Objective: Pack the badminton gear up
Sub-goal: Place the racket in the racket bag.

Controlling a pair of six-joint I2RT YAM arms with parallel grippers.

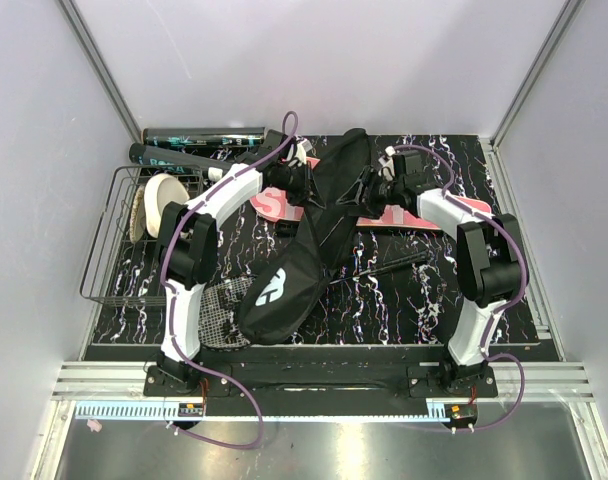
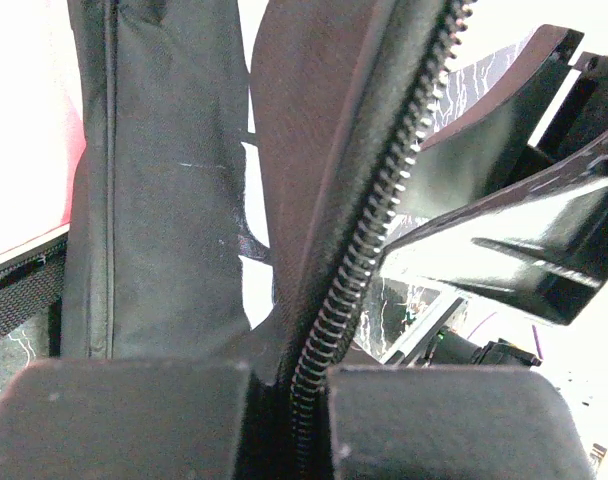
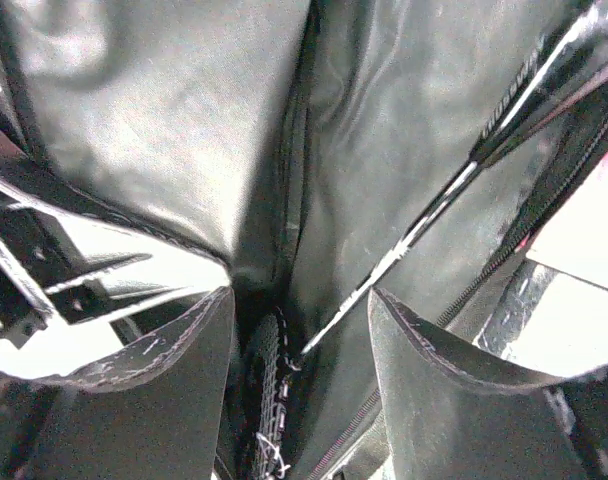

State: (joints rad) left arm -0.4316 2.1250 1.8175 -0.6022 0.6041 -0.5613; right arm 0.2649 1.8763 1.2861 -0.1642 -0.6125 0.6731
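Currently the black bag [image 1: 304, 262] lies diagonally across the counter [image 1: 429, 300], narrow end toward the back. It rests over the pink board [image 1: 424, 222].

The left jaws are together, clamped on the bag's zipper edge [image 2: 349, 250] near the narrow end. The zipper teeth run down between the fingers [image 2: 134, 420].

The right jaws stand apart on the opposite side of that same end, with a fold of black fabric [image 3: 164, 110] ahead of them. Whether the fingers [image 3: 454, 400] touch the fabric is unclear from the wrist view.

A racket head [image 1: 217, 315], strings showing, pokes out from under the bag's wide end at near left. The dark tube [image 1: 204, 134] lies along the back wall on the left. A black wire basket [image 1: 102, 250] sits at the counter's left edge and holds a cream disc [image 1: 166, 200].
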